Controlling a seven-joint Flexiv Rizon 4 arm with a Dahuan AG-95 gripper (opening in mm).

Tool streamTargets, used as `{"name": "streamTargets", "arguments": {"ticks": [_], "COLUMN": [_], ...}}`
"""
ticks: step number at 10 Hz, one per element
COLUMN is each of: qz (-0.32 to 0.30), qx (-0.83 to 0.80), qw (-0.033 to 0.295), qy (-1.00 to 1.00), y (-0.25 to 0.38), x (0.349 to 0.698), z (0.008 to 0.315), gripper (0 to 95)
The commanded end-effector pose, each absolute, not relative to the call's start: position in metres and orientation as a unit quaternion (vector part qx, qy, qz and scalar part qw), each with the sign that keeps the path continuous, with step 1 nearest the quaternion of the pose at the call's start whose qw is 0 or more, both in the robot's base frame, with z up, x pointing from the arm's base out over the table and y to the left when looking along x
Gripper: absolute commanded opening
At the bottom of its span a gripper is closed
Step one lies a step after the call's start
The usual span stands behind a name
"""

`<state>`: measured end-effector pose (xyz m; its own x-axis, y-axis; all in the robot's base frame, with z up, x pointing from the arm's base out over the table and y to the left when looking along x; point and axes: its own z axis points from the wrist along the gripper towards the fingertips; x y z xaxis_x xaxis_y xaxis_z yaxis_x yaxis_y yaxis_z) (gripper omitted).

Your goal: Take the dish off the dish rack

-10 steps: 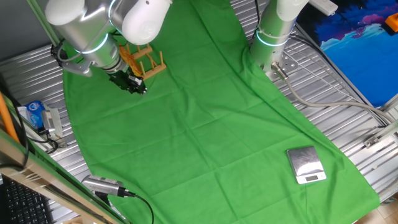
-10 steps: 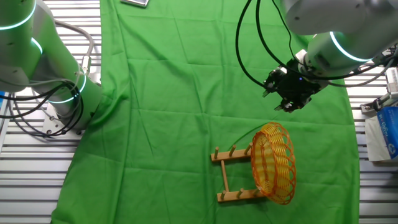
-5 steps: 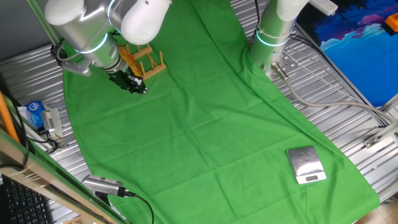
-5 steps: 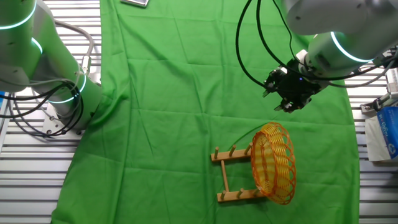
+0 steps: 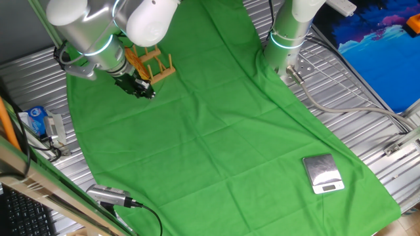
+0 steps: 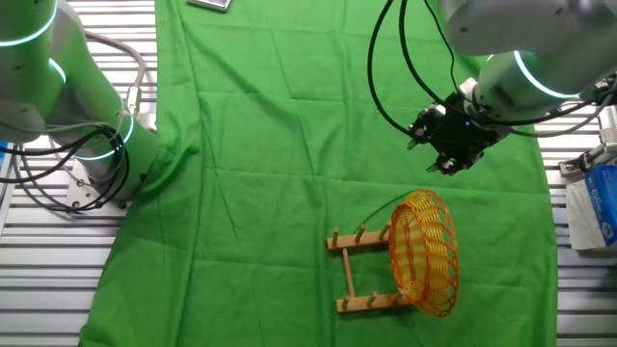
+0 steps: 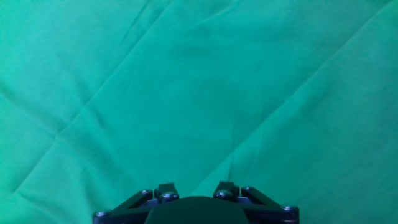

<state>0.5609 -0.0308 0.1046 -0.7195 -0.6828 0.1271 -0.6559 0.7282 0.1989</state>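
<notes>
A green cloth [image 6: 289, 193] covers a metal-slatted table. A second robot arm [image 6: 58, 87] stands at the cloth's left edge in the other fixed view. Right of centre, the dish rack [image 6: 377, 300] – a small wooden base with upright pegs – lies on the cloth. The dish [image 6: 424, 253], a yellow-orange woven oval, stands on edge in the rack's right end, overhanging it. Just beyond the dish, apart from it, the black gripper [image 6: 445, 143] hangs over the cloth – its fingers are parted. The hand view shows only creased cloth below the gripper's body [image 7: 196, 208].
</notes>
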Motion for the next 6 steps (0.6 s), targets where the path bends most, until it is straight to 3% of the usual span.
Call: {"name": "streamTargets", "arguments": {"ticks": [1,2,6], "qz": [-0.081,-0.081,-0.085], "qx": [0.396,0.404,0.457], "qw": [0.103,0.105,0.103], "qy": [-0.909,-0.905,-0.879], "y": [-0.037,-0.039,-0.062], "x": [0.558,0.557,0.554], "z": [0.107,0.108,0.121], "gripper": [57.0,76.0,76.0]}}
